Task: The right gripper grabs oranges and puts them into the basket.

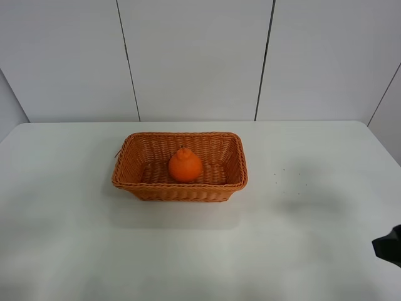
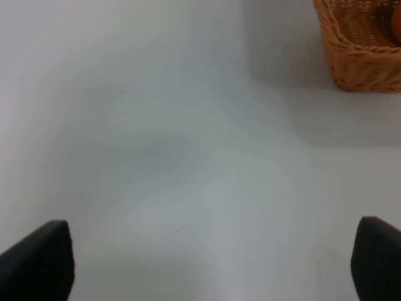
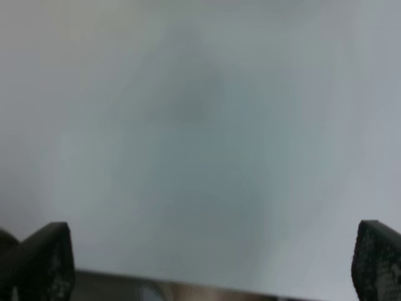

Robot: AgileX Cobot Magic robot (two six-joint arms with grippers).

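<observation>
The orange (image 1: 185, 166) sits inside the wicker basket (image 1: 131, 182) on the white table, at the middle of the exterior view. A corner of the basket (image 2: 360, 56) shows in the left wrist view, with a sliver of the orange (image 2: 396, 22) at the edge. My right gripper (image 3: 213, 263) is open and empty over bare table, far from the basket; only a black part of its arm (image 1: 390, 246) shows at the exterior view's right edge. My left gripper (image 2: 213, 263) is open and empty, apart from the basket, and out of the exterior view.
The white table (image 1: 301, 251) stretches around the basket. A grey panelled wall (image 1: 194, 59) stands behind its far edge. A few tiny dark specks (image 1: 287, 175) lie to the right of the basket.
</observation>
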